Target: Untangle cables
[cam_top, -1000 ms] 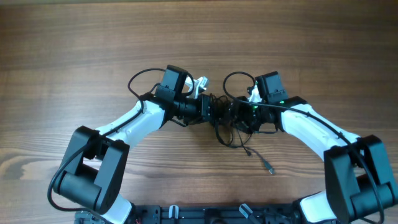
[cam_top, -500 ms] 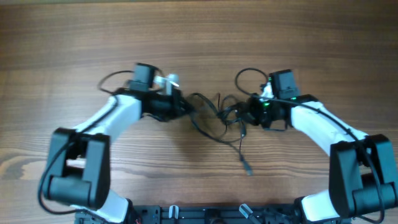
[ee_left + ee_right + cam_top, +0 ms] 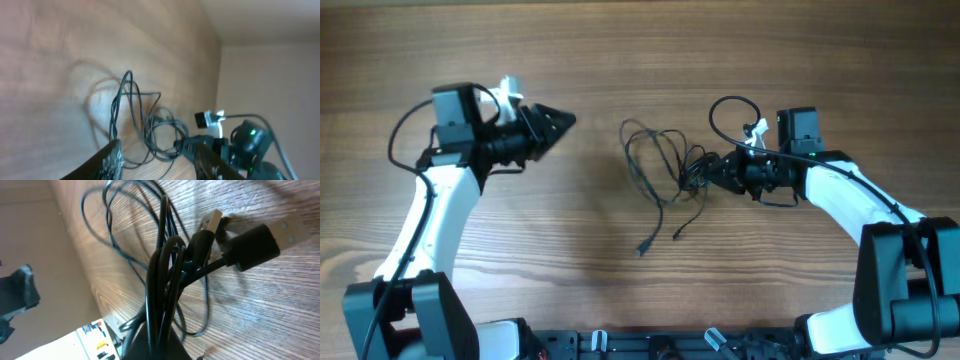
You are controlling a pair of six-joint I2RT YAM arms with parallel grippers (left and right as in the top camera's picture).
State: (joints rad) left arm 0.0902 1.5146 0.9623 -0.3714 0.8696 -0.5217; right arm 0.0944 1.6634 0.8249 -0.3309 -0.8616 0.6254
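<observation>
The left gripper [image 3: 556, 124] is out on its own side of the wooden table [image 3: 640, 50], well apart from the cables [image 3: 650, 165], jaws spread wide with nothing between them. Across the way, the right gripper [image 3: 708, 174] is clamped on the right edge of the tangle, several black strands pinched together in its jaws. The loops fan out leftward over the table's middle, and two loose ends with plug tips [image 3: 643, 247] trail toward the near edge.
</observation>
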